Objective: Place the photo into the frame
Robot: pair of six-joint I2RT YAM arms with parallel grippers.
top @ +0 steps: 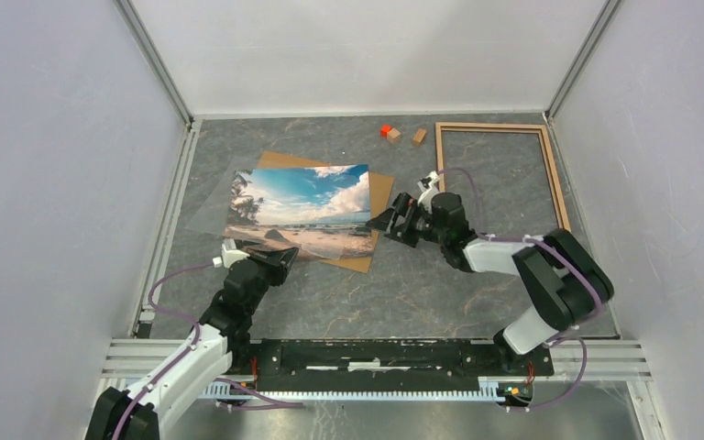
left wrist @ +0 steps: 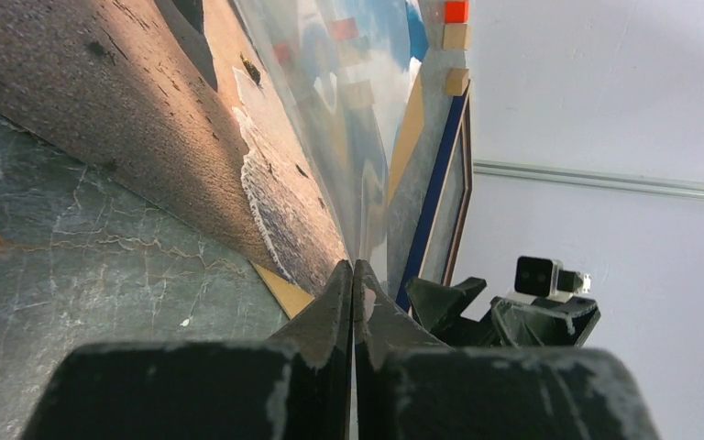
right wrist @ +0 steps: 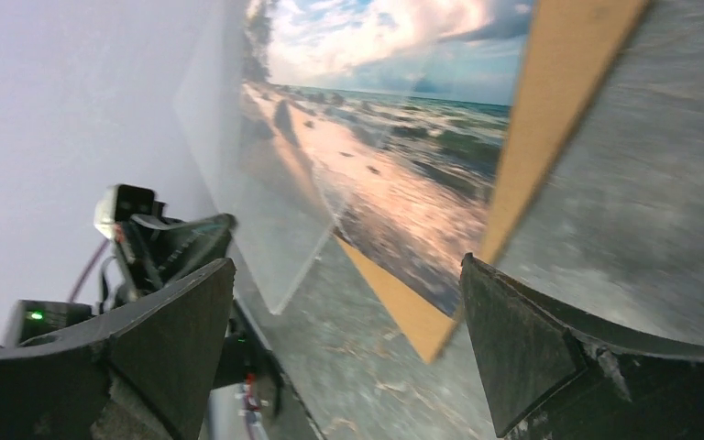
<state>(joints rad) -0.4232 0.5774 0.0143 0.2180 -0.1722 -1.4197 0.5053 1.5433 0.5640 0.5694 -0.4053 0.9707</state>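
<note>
The photo (top: 302, 211) is glossy, the frame (top: 493, 126) light wood, the board (top: 381, 195) matt.

The left arm (top: 238, 293), at seven o'clock, and right arm (top: 550, 275), at four, were built of black joints and white links, with lilac cables (top: 170, 275) looped alongside; black wedge fingers (left wrist: 325, 312) were scuffed.

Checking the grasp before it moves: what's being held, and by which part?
The left gripper pinches the near edge of a clear sheet over the photo; the right gripper is open, holding nothing.

The photo (top: 301, 211) hides most of the brown board (top: 380, 197).
</note>
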